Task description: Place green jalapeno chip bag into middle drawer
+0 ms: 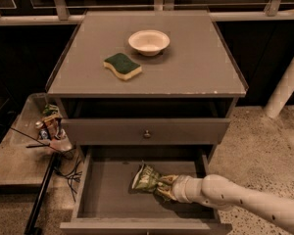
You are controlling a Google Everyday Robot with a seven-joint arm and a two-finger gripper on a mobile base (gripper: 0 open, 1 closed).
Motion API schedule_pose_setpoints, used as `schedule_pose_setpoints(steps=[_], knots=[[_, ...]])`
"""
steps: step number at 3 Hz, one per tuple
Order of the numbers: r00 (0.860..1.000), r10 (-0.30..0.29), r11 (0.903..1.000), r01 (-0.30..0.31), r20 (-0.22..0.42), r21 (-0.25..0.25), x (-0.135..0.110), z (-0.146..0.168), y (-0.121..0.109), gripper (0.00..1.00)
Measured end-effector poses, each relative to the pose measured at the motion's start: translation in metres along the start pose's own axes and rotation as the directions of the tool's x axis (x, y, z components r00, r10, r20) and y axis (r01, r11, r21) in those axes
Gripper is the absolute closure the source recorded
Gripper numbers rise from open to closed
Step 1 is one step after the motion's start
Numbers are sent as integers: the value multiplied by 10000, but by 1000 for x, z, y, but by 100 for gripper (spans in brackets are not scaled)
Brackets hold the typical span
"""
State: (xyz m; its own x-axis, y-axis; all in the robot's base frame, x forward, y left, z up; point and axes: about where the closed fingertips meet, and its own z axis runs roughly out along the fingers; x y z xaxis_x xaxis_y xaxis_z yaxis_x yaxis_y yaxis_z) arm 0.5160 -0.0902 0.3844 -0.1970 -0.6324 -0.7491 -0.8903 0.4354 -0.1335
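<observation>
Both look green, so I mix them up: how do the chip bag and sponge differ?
Chip bag is crinkled, pale green, printed; sponge is flat, dark green over yellow. Chip bag lies in the middle drawer, at the gripper; sponge sits on the cabinet top. Both are small.

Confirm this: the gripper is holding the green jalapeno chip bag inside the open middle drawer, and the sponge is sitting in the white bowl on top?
Not quite. The camera view shows the sponge lying beside the white bowl on the cabinet top, not in it. The gripper is releasing, not holding, the green jalapeno chip bag inside the open middle drawer.
</observation>
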Motion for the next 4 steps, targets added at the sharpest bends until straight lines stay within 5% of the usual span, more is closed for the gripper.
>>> schedule_pose_setpoints(steps=[2, 3, 4], knots=[[10000, 0, 10000, 0, 0, -1, 0, 0, 0, 11], [10000, 0, 10000, 0, 1, -2, 0, 0, 0, 0], [10000, 0, 10000, 0, 1, -2, 0, 0, 0, 0]])
